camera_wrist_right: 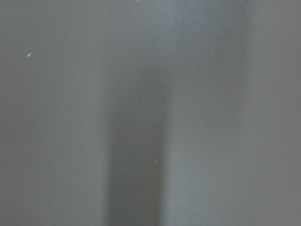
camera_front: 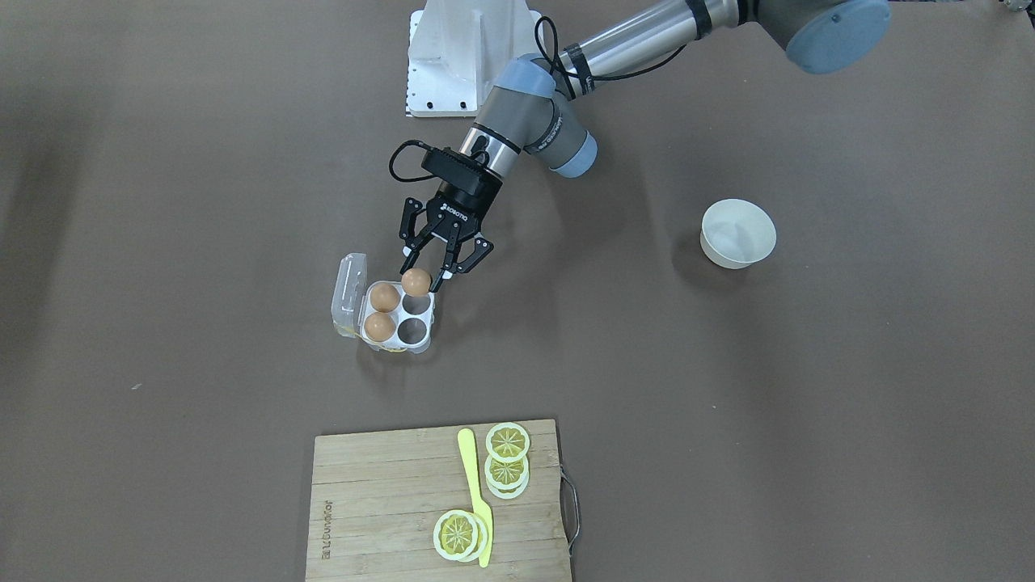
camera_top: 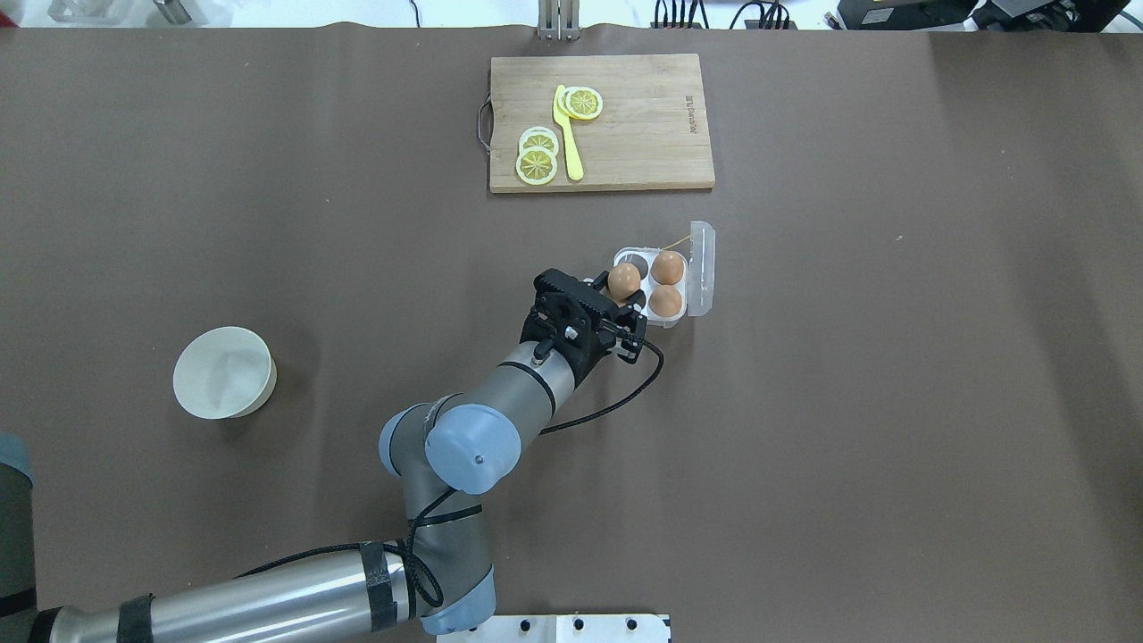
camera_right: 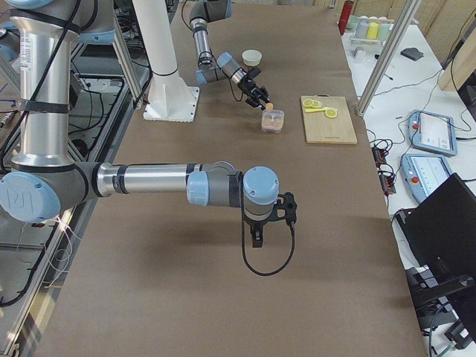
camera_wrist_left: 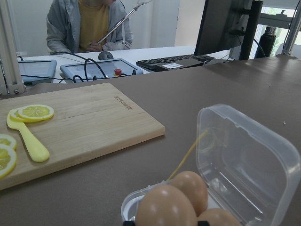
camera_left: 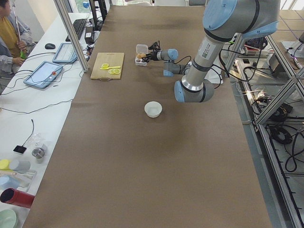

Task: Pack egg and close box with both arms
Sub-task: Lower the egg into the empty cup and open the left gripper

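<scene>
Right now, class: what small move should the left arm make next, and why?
Probably lower the egg into the empty cup beneath it. The left gripper holds it just above the box, whose lid stands open; two cups are filled, two empty.

Even overhead light casts soft shadows across my brown surface (camera_front: 162,242); my right wrist view is a grey, featureless blur.

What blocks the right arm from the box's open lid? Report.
Probably nothing, so yes: only tabletop shows between the right gripper and the box, whose lid stands on the side away from the left gripper holding the egg.
</scene>
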